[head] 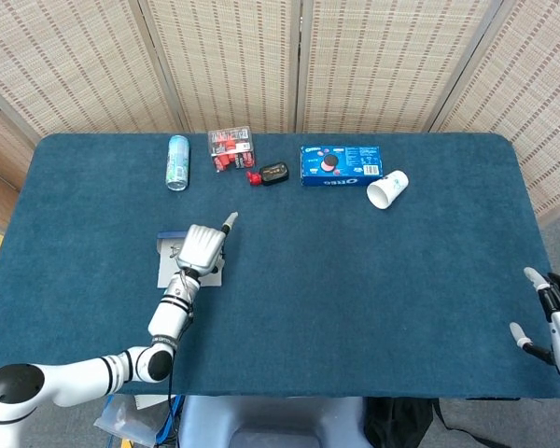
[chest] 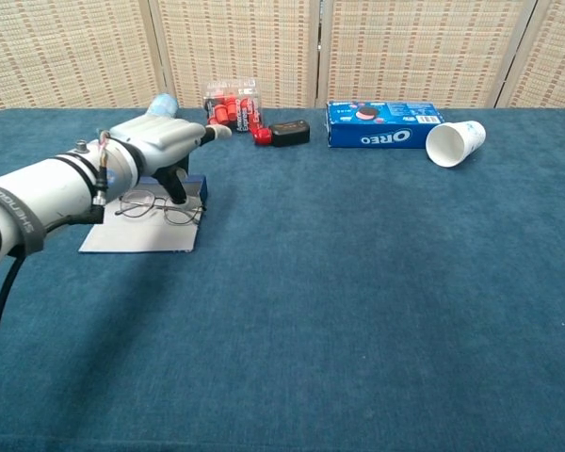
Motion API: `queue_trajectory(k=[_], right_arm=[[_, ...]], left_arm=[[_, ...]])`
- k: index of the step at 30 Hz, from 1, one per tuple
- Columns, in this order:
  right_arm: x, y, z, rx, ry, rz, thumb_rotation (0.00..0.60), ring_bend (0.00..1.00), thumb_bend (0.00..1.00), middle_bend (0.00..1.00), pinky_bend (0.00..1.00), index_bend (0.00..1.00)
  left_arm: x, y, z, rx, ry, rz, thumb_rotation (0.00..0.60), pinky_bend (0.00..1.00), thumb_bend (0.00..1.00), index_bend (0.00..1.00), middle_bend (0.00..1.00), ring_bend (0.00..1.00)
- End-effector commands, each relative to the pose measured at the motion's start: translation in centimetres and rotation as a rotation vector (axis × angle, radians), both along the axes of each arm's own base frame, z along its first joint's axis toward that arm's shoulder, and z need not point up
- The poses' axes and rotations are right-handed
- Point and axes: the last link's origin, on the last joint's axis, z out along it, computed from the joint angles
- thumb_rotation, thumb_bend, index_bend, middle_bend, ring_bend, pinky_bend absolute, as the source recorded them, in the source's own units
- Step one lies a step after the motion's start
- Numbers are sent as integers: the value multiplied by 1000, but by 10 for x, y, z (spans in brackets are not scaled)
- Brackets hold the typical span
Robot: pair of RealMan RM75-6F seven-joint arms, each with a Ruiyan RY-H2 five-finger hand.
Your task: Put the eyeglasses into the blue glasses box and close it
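Note:
The blue glasses box [chest: 197,186] lies open on the left of the table, its white lining [chest: 137,237] spread flat toward me. The thin-framed eyeglasses [chest: 155,206] rest on that lining. My left hand [chest: 160,143] hovers over the right end of the box, one finger stretched out to the right and the thumb pointing down beside the right lens. It holds nothing that I can see. From the head view the left hand [head: 202,247] hides most of the box [head: 171,234] and the eyeglasses [head: 175,252]. My right hand [head: 553,313] hangs at the table's right front edge, fingers spread.
Along the back stand a light-blue can [head: 177,161], a clear pack of red batteries [head: 231,147], a small black item [head: 274,173], an Oreo box [head: 341,164] and a tipped paper cup [head: 387,189]. A woven screen closes off the far side.

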Motion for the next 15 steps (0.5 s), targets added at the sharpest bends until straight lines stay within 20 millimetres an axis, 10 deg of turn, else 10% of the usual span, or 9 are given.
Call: queue_trajectory(k=[1, 15], right_arm=[[0, 0, 1, 0, 1, -1, 600, 101, 275, 187, 154, 71], [-3, 4, 3, -8, 2, -15, 600, 101, 275, 187, 153, 71]], left_arm=[[5, 3, -7, -2, 14, 9, 600, 1000, 254, 0, 1000, 1000], [4, 11, -20, -1, 85, 50, 600, 1000, 254, 0, 1000, 1000]])
